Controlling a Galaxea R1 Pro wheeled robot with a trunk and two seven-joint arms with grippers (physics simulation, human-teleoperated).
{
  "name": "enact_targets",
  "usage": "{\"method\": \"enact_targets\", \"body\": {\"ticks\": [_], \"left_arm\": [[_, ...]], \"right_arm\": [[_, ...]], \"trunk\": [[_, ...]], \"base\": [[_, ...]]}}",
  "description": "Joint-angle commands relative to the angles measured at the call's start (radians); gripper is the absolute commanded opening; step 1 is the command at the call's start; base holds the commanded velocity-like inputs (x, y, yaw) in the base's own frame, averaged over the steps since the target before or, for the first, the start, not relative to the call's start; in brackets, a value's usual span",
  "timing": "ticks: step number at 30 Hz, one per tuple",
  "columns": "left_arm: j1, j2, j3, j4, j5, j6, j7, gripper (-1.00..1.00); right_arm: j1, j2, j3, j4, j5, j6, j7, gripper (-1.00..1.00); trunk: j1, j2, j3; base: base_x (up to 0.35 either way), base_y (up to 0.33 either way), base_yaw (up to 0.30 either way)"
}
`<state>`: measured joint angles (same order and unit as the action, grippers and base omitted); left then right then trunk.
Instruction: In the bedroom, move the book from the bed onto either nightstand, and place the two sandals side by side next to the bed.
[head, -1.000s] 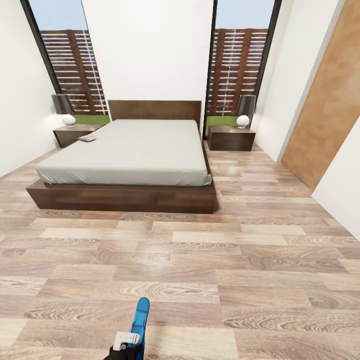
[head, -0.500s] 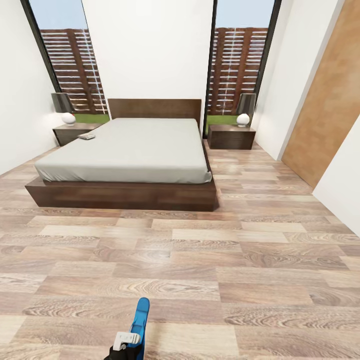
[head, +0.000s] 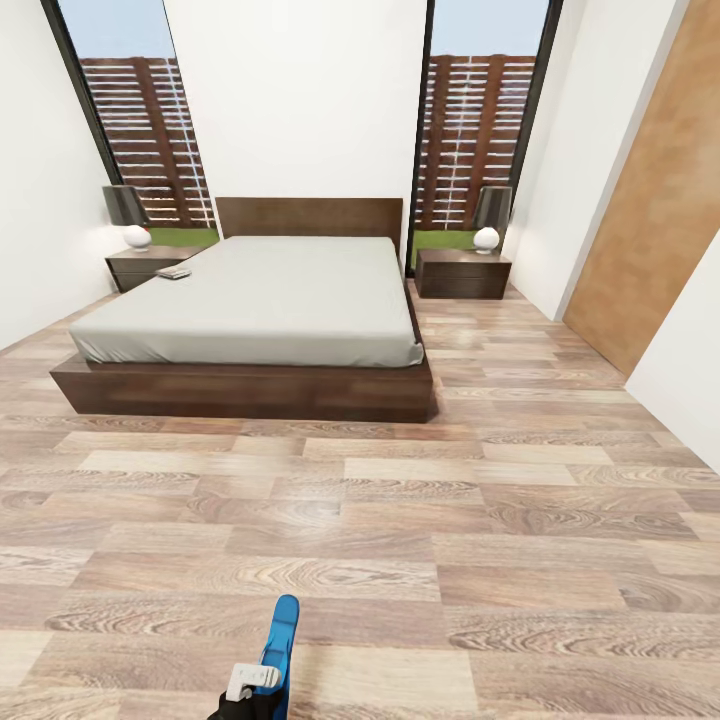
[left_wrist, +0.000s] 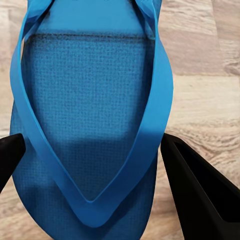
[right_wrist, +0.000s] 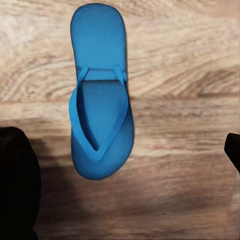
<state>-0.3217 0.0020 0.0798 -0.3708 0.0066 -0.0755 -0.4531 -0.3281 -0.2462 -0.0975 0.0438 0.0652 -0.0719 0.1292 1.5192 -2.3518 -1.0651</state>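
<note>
One sandal (left_wrist: 92, 115) between our left claw (left_wrist: 95, 170) jaws, seemingly gripped: light, floppy; hold sole edges. Right claw (right_wrist: 130, 165) wide, empty above second sandal (right_wrist: 100, 95).

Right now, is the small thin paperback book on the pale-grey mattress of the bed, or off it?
On it: the book lies flat at the mattress edge, beside a dark-brown wooden nightstand.

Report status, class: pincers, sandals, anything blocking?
Left pincer shut on one sandal. Right pincer open above other sandal, on floor. Book on bed.
</note>
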Motion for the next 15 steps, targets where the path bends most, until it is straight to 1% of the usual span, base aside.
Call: {"method": "enact_targets", "body": {"ticks": [1,4,6,7,8,12,13,15], "left_arm": [[-0.001,0.0,0.006,0.001,0.001,-0.001,-0.007,-1.0],[-0.001,0.0,0.006,0.001,0.001,0.0,-0.007,-1.0],[-0.001,0.0,0.007,0.001,0.001,0.0,-0.007,-1.0],[-0.001,0.0,0.006,0.001,0.001,0.0,-0.008,-1.0],[-0.001,0.0,0.007,0.001,0.001,0.0,-0.008,-1.0],[-0.001,0.0,0.007,0.001,0.001,0.0,-0.008,-1.0],[0.0,0.0,0.007,0.001,0.002,0.0,-0.008,-1.0],[-0.001,0.0,0.007,0.0,0.002,0.0,-0.007,-1.0]], "right_arm": [[-0.002,-0.001,-0.008,0.011,0.007,-0.008,0.003,1.0],[-0.002,-0.006,-0.009,0.022,0.006,-0.009,0.003,1.0],[-0.002,-0.024,-0.01,0.024,0.005,-0.009,0.003,1.0],[-0.002,-0.043,-0.01,0.024,0.005,-0.008,0.004,1.0],[-0.002,-0.048,-0.01,0.024,0.005,-0.008,0.004,1.0],[-0.002,-0.059,-0.01,0.024,0.005,-0.008,0.004,1.0],[-0.002,-0.068,-0.01,0.024,0.005,-0.008,0.004,1.0],[-0.002,-0.071,-0.01,0.024,0.005,-0.008,0.004,1.0]], "trunk": [[0.0,0.0,-0.001],[0.0,0.0,-0.001],[0.0,0.0,-0.001],[0.0,0.0,-0.001],[0.0,0.0,-0.001],[0.0,0.0,-0.001],[0.004,-0.007,-0.004],[0.011,-0.021,-0.01]], "base": [[0.0,0.0,0.0],[0.0,0.0,0.0],[0.0,0.0,0.0],[0.0,0.0,0.0],[0.0,0.0,0.0],[0.0,0.0,0.0],[0.0,0.0,0.0],[0.0,0.0,0.0]]}}
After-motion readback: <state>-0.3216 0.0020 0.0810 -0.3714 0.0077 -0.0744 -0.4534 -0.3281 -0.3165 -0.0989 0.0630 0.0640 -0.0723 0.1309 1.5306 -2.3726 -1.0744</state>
